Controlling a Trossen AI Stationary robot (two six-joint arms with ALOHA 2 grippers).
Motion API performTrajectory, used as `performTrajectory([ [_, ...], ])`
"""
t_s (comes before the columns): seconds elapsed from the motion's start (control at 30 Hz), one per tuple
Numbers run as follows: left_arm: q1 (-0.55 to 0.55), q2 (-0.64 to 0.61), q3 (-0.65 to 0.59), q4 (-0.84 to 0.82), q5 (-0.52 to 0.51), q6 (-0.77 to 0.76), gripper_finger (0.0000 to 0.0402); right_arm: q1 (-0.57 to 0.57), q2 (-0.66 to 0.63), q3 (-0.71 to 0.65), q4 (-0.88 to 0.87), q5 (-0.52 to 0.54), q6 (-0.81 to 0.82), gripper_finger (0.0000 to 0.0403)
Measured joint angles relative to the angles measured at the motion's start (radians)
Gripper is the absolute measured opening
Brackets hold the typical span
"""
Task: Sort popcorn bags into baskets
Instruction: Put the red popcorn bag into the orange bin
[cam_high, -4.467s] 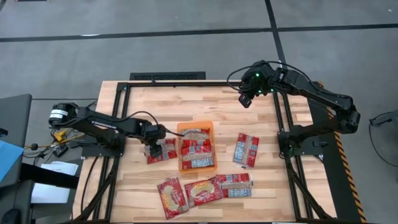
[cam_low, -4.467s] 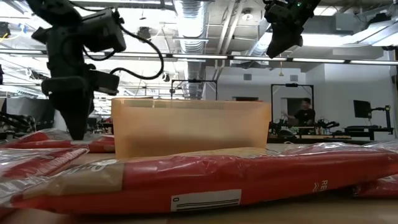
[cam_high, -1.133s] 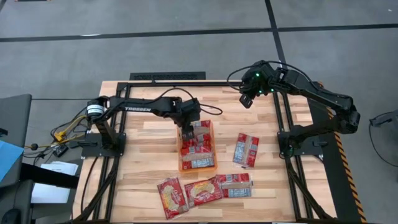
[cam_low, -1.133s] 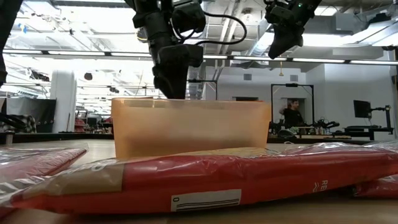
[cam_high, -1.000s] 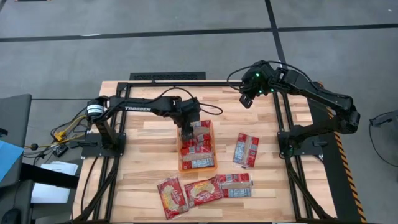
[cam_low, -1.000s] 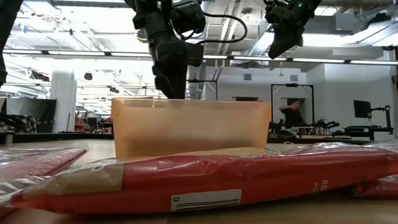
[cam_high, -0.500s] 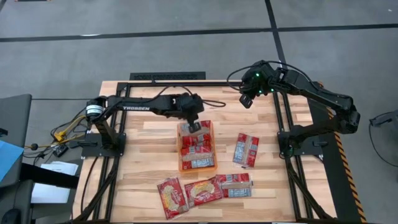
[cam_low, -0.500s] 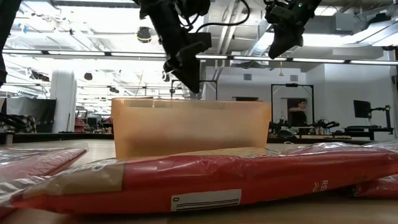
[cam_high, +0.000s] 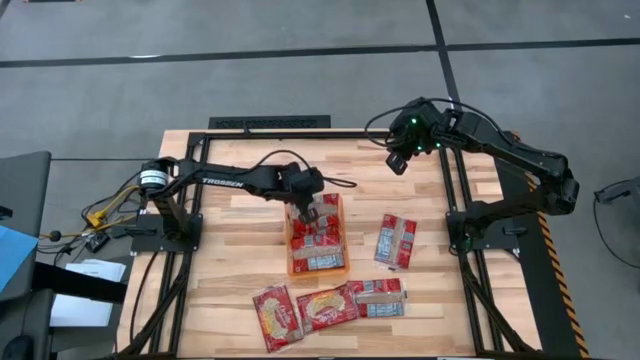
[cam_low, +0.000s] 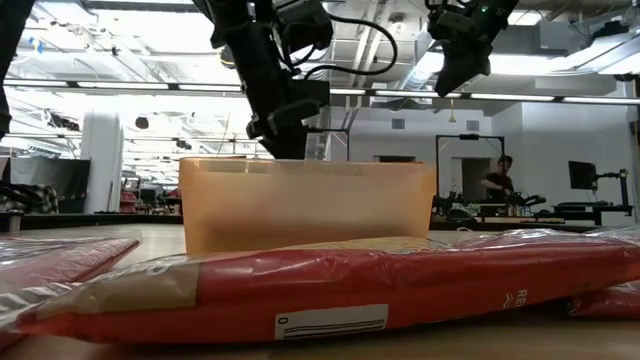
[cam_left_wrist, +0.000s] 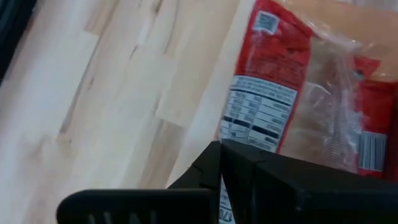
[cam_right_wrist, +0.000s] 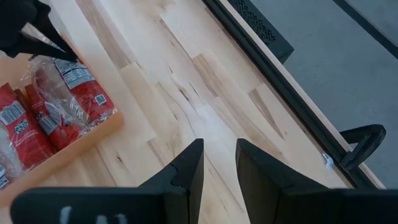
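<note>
The orange basket (cam_high: 318, 272) stands mid-table and holds several red popcorn packets (cam_high: 318, 238), print side up. My left gripper (cam_high: 305, 212) is shut and points down over the basket's far left corner. In the left wrist view its tips (cam_left_wrist: 221, 149) stand at the edge of the topmost packet (cam_left_wrist: 273, 106). In the low view it (cam_low: 285, 145) reaches down to the basket's rim (cam_low: 305, 165). My right gripper (cam_high: 395, 160) is open and empty, held high over the table's far right part. Several more packets lie flat on the table, one to the basket's right (cam_high: 397, 241). My left gripper's shut fingertips stand at the edge of the topmost packet (cam_left_wrist: 239, 134), beside the basket's left wall. They point down from above. I cannot tell whether they touch the packet or the wall.
Three packets (cam_high: 277, 317) (cam_high: 327, 305) (cam_high: 378, 297) lie near the table's near edge, one close before the low camera (cam_low: 350, 280). Bare wood lies left of the basket and across the far part of the table (cam_right_wrist: 205, 106). A person stands in the room beyond (cam_low: 497, 180).
My left gripper rose a little, tipped and swung toward the table's right over the basket's far end. It then came back down to the basket's far left corner. The packet that lay left of the basket is now in it, at its far end. My right arm has kept still.
</note>
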Motion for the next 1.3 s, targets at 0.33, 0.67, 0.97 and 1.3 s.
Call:
performTrajectory([
  [0.33, -0.010, 0.000, -0.080, 0.064, 0.012, -0.033, 0.0000, -0.009, 0.000, 0.000, -0.001, 0.001, 0.002, 0.0118],
  [0.67, -0.013, 0.022, -0.082, 0.065, 0.128, 0.027, 0.0000, -0.009, 0.000, 0.000, -0.001, 0.001, 0.004, 0.0118],
  [0.97, -0.014, -0.048, -0.028, 0.019, 0.117, -0.018, 0.0000, -0.009, 0.000, 0.000, -0.004, 0.001, 0.004, 0.0118],
  [1.3, -0.172, -0.263, -0.005, -0.547, 0.459, -0.109, 0.0086, -0.007, 0.000, 0.000, -0.012, -0.002, -0.047, 0.0118],
])
